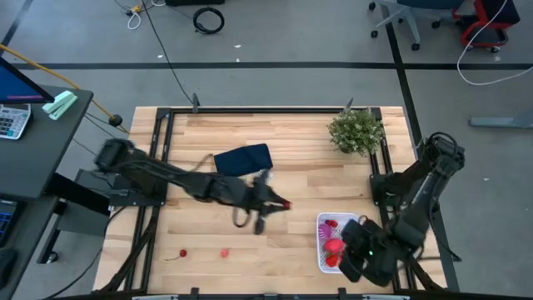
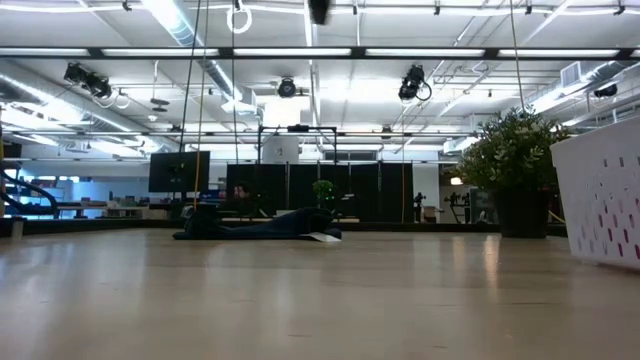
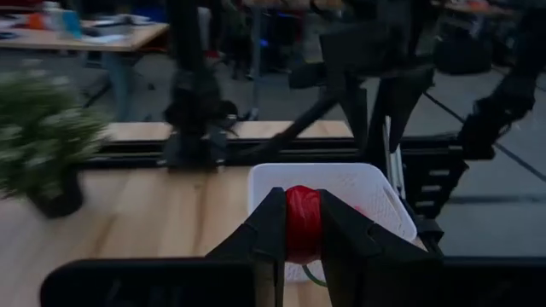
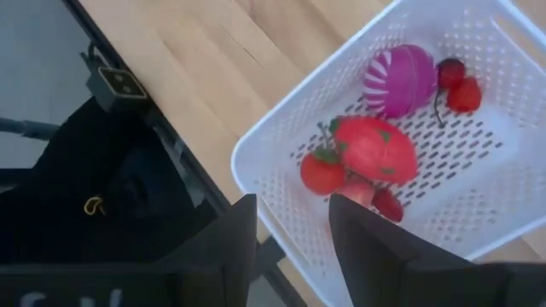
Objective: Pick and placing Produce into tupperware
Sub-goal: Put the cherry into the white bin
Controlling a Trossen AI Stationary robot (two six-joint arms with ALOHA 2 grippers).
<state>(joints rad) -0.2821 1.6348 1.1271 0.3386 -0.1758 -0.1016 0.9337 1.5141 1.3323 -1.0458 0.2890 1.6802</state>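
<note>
The left gripper (image 1: 279, 204), in the centre of the high view, is clamped on a small red fruit (image 3: 302, 223), which sits between its fingers (image 3: 266, 230) in the left wrist view. The white tupperware (image 1: 321, 247) lies at the lower right of the high view and already holds a purple striped ball (image 4: 400, 80) and a bigger red piece (image 4: 376, 148). The right gripper (image 4: 292, 223) hovers over the tupperware's corner, fingers apart. I think the left arm should carry the fruit over the rim, stay away from the right arm, and release low so it does not bounce. Two red bits (image 1: 183, 253) wait at the lower left.
</note>
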